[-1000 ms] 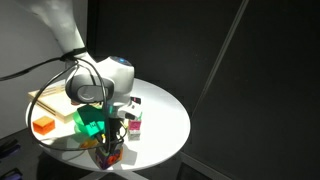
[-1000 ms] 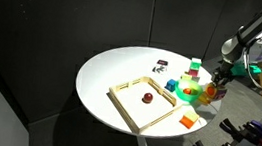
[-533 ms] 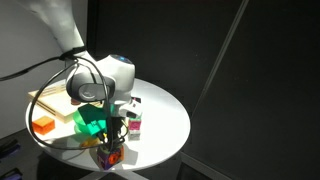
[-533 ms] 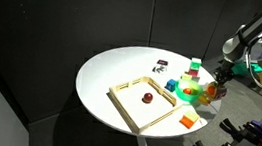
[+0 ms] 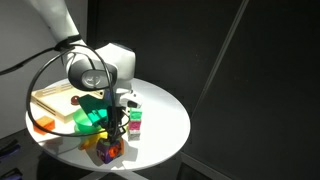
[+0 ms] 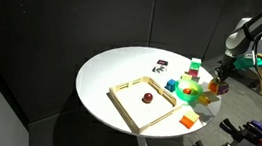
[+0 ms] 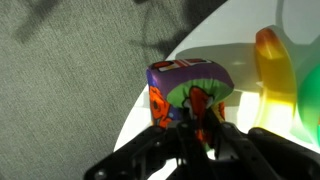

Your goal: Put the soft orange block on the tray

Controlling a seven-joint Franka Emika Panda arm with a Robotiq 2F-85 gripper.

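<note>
My gripper [image 7: 195, 135] is shut on a soft multicoloured block [image 7: 185, 90] with an orange side, a purple top and a green face. In both exterior views it holds the block [image 5: 108, 150] just above the round white table's rim [image 6: 215, 88], away from the wooden tray [image 6: 126, 111]. The tray also shows behind the arm [image 5: 52, 100] and holds a small red object [image 6: 148, 97]. A plain orange block [image 6: 188, 120] lies on the table just outside the tray.
A green bowl and a yellow banana lie between the gripper and the tray, seen also in an exterior view [image 5: 92, 118]. A small pink and green block [image 5: 135, 120] and a small dark item [image 6: 159, 63] lie on the table. The table edge is right below the gripper.
The gripper has risen a little with the multicoloured block in it. The other objects have not moved.
</note>
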